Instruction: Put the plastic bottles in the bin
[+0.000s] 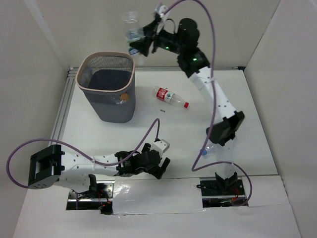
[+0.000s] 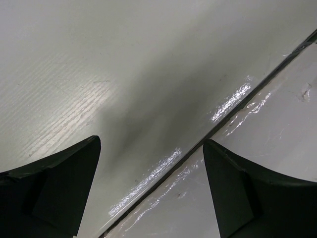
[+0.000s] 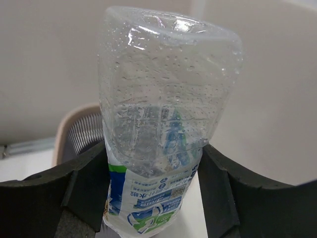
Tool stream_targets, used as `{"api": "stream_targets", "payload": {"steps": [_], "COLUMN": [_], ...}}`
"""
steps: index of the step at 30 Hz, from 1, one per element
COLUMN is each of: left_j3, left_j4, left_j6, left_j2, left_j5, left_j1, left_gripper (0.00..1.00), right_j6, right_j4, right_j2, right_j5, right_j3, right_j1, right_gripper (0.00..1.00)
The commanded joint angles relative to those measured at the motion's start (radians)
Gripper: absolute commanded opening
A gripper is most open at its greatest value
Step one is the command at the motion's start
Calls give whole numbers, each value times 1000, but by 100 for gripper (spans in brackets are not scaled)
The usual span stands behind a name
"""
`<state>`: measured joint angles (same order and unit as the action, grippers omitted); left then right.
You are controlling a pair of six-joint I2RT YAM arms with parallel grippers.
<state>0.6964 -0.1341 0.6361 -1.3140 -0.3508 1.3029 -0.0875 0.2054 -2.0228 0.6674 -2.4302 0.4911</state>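
Right pincer (image 3: pixel 151 166) is pinching a clear blue-labelled bottle (image 3: pixel 163 99) up beyond the mesh bin (image 1: pixel 79 82), left pincer (image 2: pixel 151 173) sits spread wide over the tabletop (image 2: pixel 99 59).

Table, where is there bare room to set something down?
Table is bare right of the right arm, and between the bin and the left gripper. Crowded: the red-label bottle between bin and right arm.
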Motion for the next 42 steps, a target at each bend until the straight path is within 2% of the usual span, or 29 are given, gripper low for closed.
{"api": "stream_targets", "payload": {"steps": [1, 4, 7, 11, 14, 15, 17, 20, 23, 25, 26, 27, 28, 29, 30, 31, 32, 33, 34, 35, 37, 38, 40, 42], "left_j3": [14, -17, -40, -40, -14, 1, 17, 41, 66, 109, 129, 152, 205, 236, 268, 328, 359, 386, 411, 457, 500, 540, 601, 646], "left_j4": [34, 34, 54, 80, 114, 160, 177, 243, 329, 373, 402, 403, 415, 415, 415, 404, 404, 390, 381, 381, 372, 360, 350, 331], "left_j6": [23, 36, 45, 2, -59, -126, -151, -229, -300, -355, -371, -392, -430, -449, -469, -507, -521, -532, -541, -553, -553, -553, -564, -564], "left_j2": [31, 61, 84, 94, 70, 49, 23, -27, -59, -103, -122, -143, -192, -218, -246, -304, -333, -361, -387, -413, -474, -510, -543, -580], "left_j5": [-22, -33, -33, -33, -33, -21, -4, 16, 62, 85, 96, 96, 107, 122, 134, 147, 159, 159, 159, 168, 168, 168, 190, 200], "left_j1": [15, 24, 24, 24, 24, 24, 24, 24, 24, 24, 24, 24, 24, 24, 24, 24, 24, 24, 24, 24, 12, 12, 12, 12], "left_gripper": [97, 97, 97, 97, 98, 98, 98, 99, 99, 98, 98, 96, 94, 93, 90, 84, 82, 81, 81, 81, 96, 100, 100, 100], "right_j6": [69, 94, 94, 83, 71, 62, 61, 61, 61, 23, 8, -4, -14, -27, -46, -76, -90, -109, -127, -167, -202, -231, -277, -300], "right_j4": [-188, -339, -341, -331, -302, -275, -244, -131, -28, 115, 200, 227, 241, 262, 276, 290, 310, 351, 373, 390, 437, 465, 495, 550], "right_j2": [-131, -171, -235, -274, -264, -234, -197, -104, 13, 73, 140, 182, 225, 316, 358, 433, 467, 496, 525, 553, 631, 671, 700, 710], "right_j5": [-35, -83, -115, -126, -158, -181, -192, -221, -232, -245, -246, -224, -204, -137, -93, -57, -28, 22, 47, 72, 136, 177, 218, 268], "right_j3": [-144, -93, -102, -125, -164, -173, -182, -132, -20, 40, 124, 188, 265, 427, 504, 575, 700, 753, 804, 853, 979, 1038, 1076, 1085], "right_j1": [82, 145, 194, 204, 195, 157, 138, 34, -94, -196, -233, -276, -368, -420, -472, -567, -616, -661, -702, -785, -865, -941, -1047, -1114], "right_gripper": [12, 12, 25, 79, 95, 100, 100, 100, 100, 100, 92, 80, 62, 40, 11, 4, 1, 2, 7, 35, 68, 87, 93, 94]}}
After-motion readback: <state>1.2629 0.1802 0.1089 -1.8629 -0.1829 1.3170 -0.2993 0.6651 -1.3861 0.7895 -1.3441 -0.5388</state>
